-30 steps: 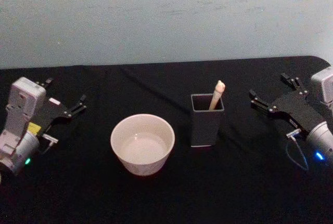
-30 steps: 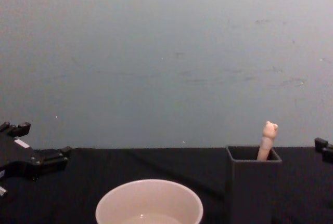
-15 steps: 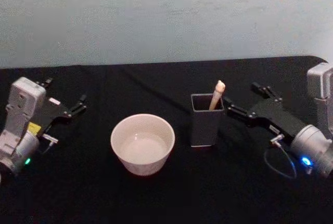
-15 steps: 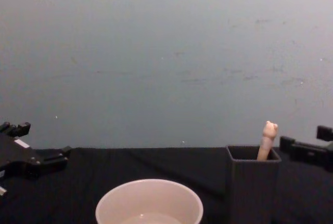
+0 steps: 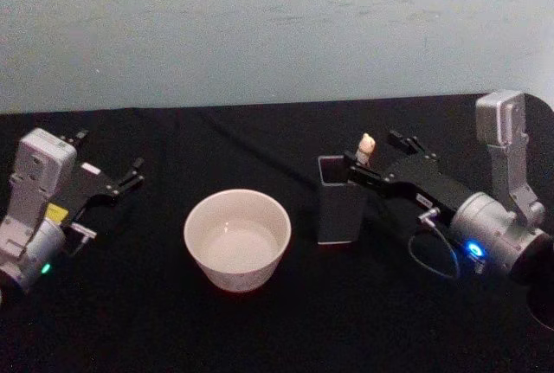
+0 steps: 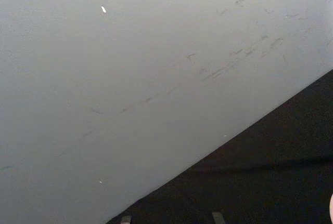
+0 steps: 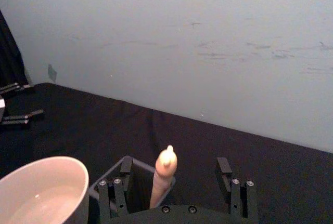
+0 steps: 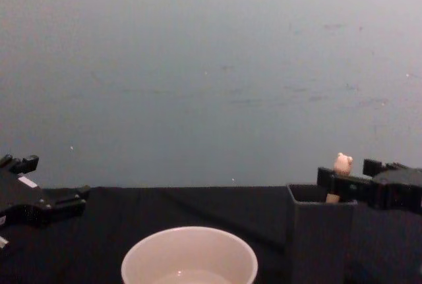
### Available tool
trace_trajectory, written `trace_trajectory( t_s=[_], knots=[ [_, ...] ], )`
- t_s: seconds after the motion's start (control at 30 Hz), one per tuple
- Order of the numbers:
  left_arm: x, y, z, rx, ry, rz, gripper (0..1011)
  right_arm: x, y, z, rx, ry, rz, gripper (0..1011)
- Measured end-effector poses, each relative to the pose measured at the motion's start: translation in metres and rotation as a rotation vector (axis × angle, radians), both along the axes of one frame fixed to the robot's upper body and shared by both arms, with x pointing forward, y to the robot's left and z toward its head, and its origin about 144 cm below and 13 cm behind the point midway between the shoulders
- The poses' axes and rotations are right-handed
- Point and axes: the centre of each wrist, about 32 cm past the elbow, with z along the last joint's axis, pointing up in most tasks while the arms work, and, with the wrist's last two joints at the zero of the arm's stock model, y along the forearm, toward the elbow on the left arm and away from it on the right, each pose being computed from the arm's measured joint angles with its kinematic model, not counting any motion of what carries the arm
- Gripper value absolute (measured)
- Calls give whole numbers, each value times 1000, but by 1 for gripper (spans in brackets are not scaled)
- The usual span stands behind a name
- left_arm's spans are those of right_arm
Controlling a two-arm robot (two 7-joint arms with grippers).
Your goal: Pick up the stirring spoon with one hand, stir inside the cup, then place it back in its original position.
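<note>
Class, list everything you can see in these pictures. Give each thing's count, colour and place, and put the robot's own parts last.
cup: one, cream-white, on the table just left of centre.
holder: one, dark grey, square-sided, right of the cup and apart from it.
stirring spoon: one, pale beige handle, standing in the holder with its knobby tip above the rim; bowl hidden.
table: one, black, under everything.
wall: one, pale grey-blue, behind the table.
left gripper: one, black, open, at the table's left side, away from the cup.
right gripper: one, black, open, fingers either side of the spoon's handle at the holder.
</note>
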Motion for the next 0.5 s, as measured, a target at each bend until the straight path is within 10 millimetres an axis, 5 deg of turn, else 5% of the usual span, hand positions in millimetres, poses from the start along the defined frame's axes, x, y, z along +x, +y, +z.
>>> trace_trajectory(
  t_s=[0.5],
  knots=[
    [0, 0, 0, 0, 0, 0, 1001, 15, 9, 3, 24, 21, 3, 1003]
  ],
)
